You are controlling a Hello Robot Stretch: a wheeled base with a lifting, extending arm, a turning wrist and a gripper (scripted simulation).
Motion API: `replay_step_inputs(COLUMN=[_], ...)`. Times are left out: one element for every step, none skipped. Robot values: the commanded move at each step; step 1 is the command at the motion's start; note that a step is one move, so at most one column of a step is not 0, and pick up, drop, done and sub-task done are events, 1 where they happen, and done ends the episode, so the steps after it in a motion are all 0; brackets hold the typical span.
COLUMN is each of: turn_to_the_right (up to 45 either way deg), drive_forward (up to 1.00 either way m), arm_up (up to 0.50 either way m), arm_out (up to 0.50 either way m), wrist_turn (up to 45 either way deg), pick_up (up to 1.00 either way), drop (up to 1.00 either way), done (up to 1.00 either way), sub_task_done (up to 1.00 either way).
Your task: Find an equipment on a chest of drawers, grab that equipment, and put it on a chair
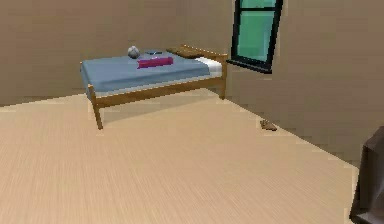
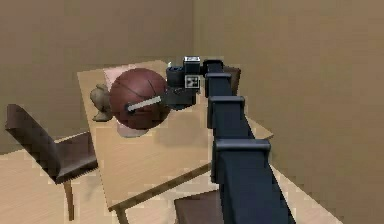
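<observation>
In the arm side view a dark reddish-brown ball (image 2: 135,90) hangs at the far end of my gripper (image 2: 152,101), above a wooden table (image 2: 170,155). One thin finger crosses the ball's front, and the gripper holds the ball. The arm (image 2: 235,140) rises from the bottom edge to the gripper's dark body. A dark brown chair (image 2: 50,145) stands at the table's left side. Another chair back (image 2: 236,78) shows behind the arm, and a third chair (image 2: 200,207) sits at the bottom edge.
On the table below the ball lie a pinkish thing (image 2: 128,131) and a brown lump (image 2: 100,99). The forward view has a wooden bed (image 1: 150,75) with a blue cover, a window (image 1: 257,33), a small thing on the floor (image 1: 267,125) and a dark object (image 1: 372,175).
</observation>
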Motion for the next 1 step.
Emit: replay_step_inputs(turn_to_the_right=[0.0], drive_forward=[0.0], arm_up=[0.0], arm_out=[0.0], wrist_turn=[45.0], pick_up=[0.0], drop=[0.0], done=[0.0], sub_task_done=[0.0])
